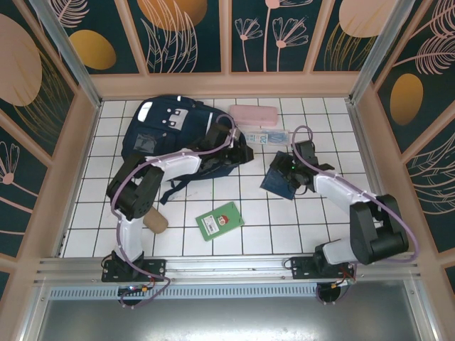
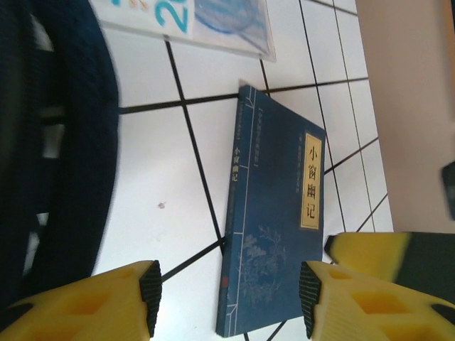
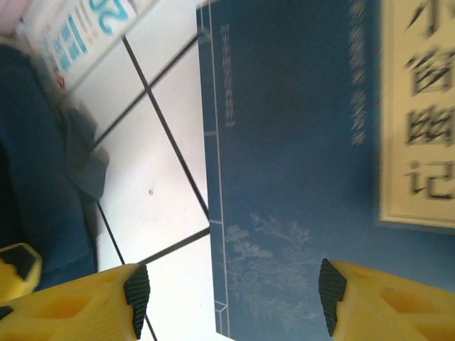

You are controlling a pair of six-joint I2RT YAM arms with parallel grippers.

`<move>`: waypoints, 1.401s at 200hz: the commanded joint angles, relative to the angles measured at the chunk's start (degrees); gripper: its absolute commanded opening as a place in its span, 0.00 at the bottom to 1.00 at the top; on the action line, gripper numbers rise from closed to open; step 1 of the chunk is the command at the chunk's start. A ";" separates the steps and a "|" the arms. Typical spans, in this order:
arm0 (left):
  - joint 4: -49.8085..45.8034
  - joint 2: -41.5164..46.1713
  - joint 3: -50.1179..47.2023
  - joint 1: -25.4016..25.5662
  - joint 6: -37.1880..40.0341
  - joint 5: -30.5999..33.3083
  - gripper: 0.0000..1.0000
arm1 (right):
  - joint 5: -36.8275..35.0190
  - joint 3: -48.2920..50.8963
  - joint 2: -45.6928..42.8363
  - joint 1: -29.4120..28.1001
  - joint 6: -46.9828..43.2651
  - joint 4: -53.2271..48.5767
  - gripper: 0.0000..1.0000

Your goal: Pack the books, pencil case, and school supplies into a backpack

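The navy book with the yellow label [image 1: 279, 182] [image 2: 277, 213] [image 3: 298, 177] lies flat on the white tiles. My right gripper [image 1: 289, 170] [image 3: 233, 298] hovers open just over its spine edge, one finger above tile and one above the cover. At the backpack's right edge, my left gripper [image 1: 240, 150] [image 2: 229, 298] is open and empty, facing the book's near end. The navy backpack [image 1: 170, 131] [image 2: 57, 142] [image 3: 35, 156] lies at the back left. Behind the book are the clear packet of school supplies [image 1: 266, 136] [image 2: 213, 18] [image 3: 78, 28] and the pink pencil case [image 1: 252, 114]. The green book [image 1: 219, 221] lies near the front.
A tan roll-like object [image 1: 155, 222] sits beside the left arm's base. Wooden walls [image 1: 227, 85] close in the tiled table on three sides. Bare tiles lie in front of the green book and at the right of the navy book.
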State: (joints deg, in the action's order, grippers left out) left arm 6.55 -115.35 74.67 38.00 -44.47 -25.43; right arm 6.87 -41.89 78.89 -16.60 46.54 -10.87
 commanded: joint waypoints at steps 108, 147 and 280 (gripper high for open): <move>-5.85 -17.33 17.98 5.23 3.25 -1.63 0.53 | 3.27 7.17 3.70 11.34 -9.15 6.79 0.53; -6.30 -19.39 18.41 5.35 2.27 -2.22 0.53 | 6.27 6.30 5.93 9.38 -9.45 8.64 0.45; 22.77 -14.40 9.11 4.99 -18.56 -19.80 0.49 | 7.24 0.73 11.13 2.86 -7.80 10.54 0.38</move>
State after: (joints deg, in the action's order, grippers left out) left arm 14.52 -132.33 86.94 40.47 -52.23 -33.28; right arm 8.36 -39.55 88.55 -11.09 38.04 -4.73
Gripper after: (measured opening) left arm 0.492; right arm 0.385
